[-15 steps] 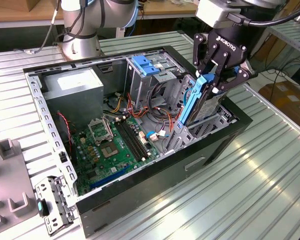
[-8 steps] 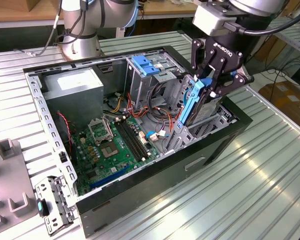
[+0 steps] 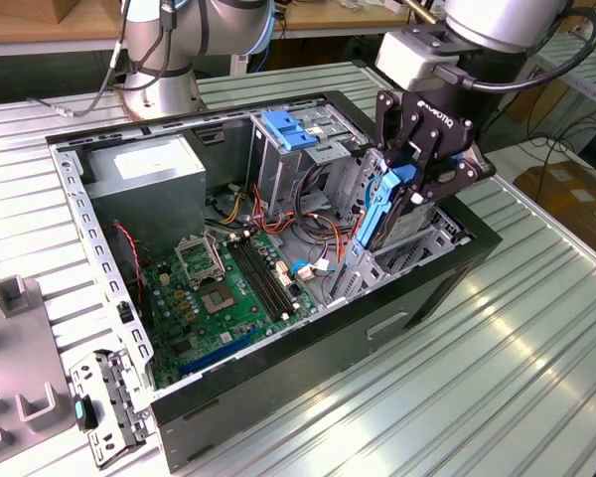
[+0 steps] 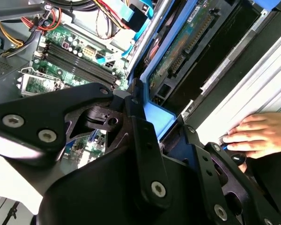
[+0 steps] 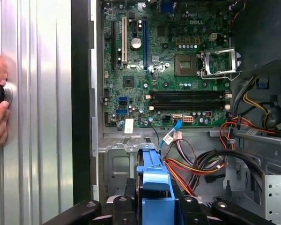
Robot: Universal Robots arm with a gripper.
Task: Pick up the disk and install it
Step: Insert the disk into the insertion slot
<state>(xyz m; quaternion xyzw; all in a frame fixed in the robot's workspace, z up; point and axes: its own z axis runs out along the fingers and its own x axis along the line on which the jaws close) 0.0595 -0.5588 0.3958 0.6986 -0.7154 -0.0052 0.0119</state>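
My gripper (image 3: 405,184) is shut on the disk (image 3: 381,211), a flat drive in a bright blue carrier rail. It holds the disk on edge, partly lowered into the metal bay (image 3: 427,243) at the front corner of the open computer case (image 3: 377,328). The second wrist view shows the blue rail (image 4: 155,119) between my black fingers (image 4: 143,140), and the disk's green circuit side (image 4: 180,44) runs down into the bay. In the first wrist view the blue carrier (image 5: 154,180) sits between the finger links, above the bay floor.
The case holds a green motherboard (image 3: 223,288), a grey power supply (image 3: 144,169), a blue-topped drive cage (image 3: 288,134) and red and orange cables (image 3: 308,219). A person's hand (image 4: 260,133) rests on the ribbed table beside the case. A loose bracket (image 3: 104,407) lies at the exterior view's left.
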